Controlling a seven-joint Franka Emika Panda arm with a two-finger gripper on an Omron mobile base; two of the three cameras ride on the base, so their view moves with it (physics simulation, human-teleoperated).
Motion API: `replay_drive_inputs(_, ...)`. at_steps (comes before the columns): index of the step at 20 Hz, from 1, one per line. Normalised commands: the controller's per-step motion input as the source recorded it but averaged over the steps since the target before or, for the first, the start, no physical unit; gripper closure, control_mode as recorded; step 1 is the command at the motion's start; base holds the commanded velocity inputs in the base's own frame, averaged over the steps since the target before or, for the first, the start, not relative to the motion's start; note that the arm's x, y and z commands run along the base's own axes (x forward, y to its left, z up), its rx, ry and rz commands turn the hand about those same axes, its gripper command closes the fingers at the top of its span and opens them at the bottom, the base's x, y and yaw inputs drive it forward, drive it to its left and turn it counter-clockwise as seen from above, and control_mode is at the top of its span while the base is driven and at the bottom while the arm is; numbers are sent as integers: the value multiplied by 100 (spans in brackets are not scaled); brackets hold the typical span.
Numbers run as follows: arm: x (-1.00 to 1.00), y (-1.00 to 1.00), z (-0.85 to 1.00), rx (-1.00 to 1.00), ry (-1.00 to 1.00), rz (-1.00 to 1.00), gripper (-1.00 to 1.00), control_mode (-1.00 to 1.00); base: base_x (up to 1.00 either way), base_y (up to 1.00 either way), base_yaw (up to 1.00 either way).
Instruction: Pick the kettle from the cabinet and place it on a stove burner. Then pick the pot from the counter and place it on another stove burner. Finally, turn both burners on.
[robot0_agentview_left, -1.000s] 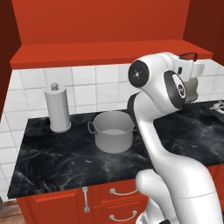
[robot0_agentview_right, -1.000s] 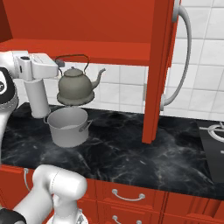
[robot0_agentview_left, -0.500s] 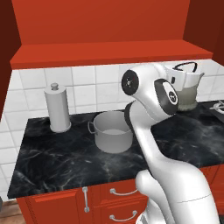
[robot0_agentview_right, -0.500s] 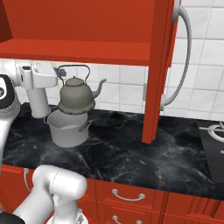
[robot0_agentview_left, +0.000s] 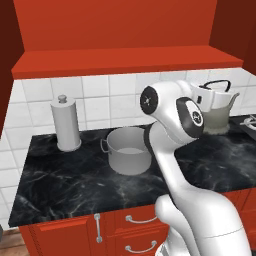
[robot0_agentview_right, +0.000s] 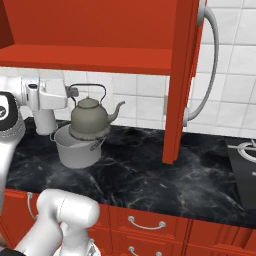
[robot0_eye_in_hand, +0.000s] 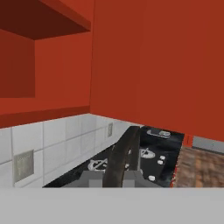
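The grey-green kettle (robot0_agentview_right: 90, 119) hangs in the air to the right of the pot (robot0_agentview_right: 76, 148), below the open red cabinet (robot0_agentview_right: 100, 57). My gripper (robot0_agentview_right: 70, 91) is shut on its thin black arched handle from the left side. In the left base view the kettle (robot0_agentview_left: 218, 109) is at the far right, beside the gripper (robot0_agentview_left: 204, 95), and the grey pot (robot0_agentview_left: 129, 150) stands on the black counter (robot0_agentview_left: 60, 180). In the hand view the handle (robot0_eye_in_hand: 122, 157) runs up between the fingertips (robot0_eye_in_hand: 89, 177), with two burners (robot0_eye_in_hand: 147, 153) on the cooktop beyond.
The open cabinet door (robot0_agentview_right: 180, 75) hangs down between the kettle and the stove (robot0_agentview_right: 245, 150) on the right. A tall pale knob-topped cylinder (robot0_agentview_left: 66, 122) stands at the back left of the counter. Red drawers (robot0_agentview_right: 145, 222) run below the worktop.
The kettle, held in the gripper, has dropped lower, now hanging to the right of the pot. The pot has not moved.
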Motion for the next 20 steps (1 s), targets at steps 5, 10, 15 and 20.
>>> replay_drive_inputs(5, -17, -13, -6, 2, 0, 0, 100, -100, 0, 0, 0)
replay_drive_inputs(10, 0, 0, 0, 0, 0, 0, 100, -100, 0, 0, 0)
replay_drive_inputs(15, 0, 0, 0, 0, 0, 0, 100, 100, -25, -6, -1)
replay_drive_inputs(20, 0, 0, 0, 0, 0, 0, 100, 100, -46, -19, -2)
